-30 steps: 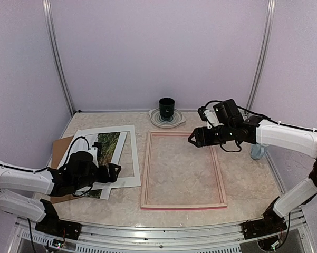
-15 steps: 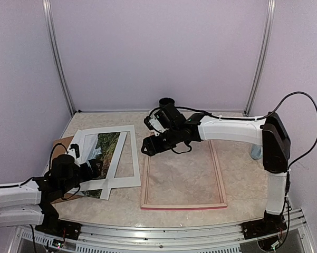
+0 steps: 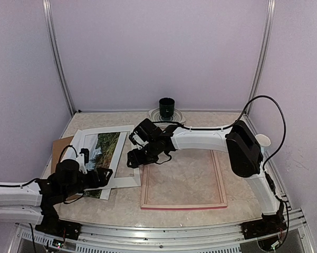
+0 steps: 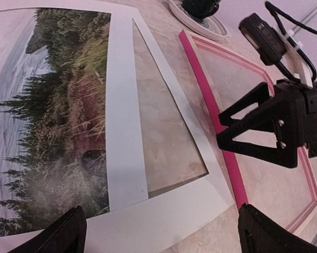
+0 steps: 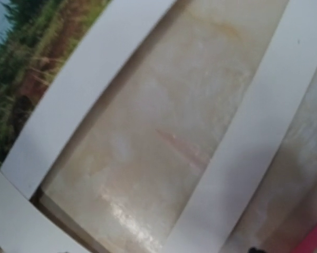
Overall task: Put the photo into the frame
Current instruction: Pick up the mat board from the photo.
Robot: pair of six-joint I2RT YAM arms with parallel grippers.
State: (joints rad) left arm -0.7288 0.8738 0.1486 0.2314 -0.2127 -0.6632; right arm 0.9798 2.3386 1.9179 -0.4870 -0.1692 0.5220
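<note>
The photo [image 3: 102,149] [image 4: 53,121], a landscape print, lies on the table's left side under the white mat board [image 3: 127,180] [image 4: 163,211], showing through its cut-out. The pink frame [image 3: 145,179] [image 4: 211,105] lies flat at centre with bare table inside it. My left gripper [image 3: 103,176] [image 4: 163,240] is open and low over the mat's near edge, holding nothing. My right gripper [image 3: 133,158] [image 4: 221,129] hovers open over the mat's right strip beside the frame's left rail. In the right wrist view, the mat [image 5: 242,147] and the photo [image 5: 37,63] lie close below.
A plain brown board [image 3: 60,145] sticks out from under the mat at the far left. A dark cup [image 3: 166,107] stands on a white plate [image 3: 154,119] at the back. A white paper cup [image 3: 262,140] sits by the right wall.
My right arm has swept left from the frame's far right corner, across the frame, to the mat's right side. My left gripper drew back, then edged forward, staying open.
</note>
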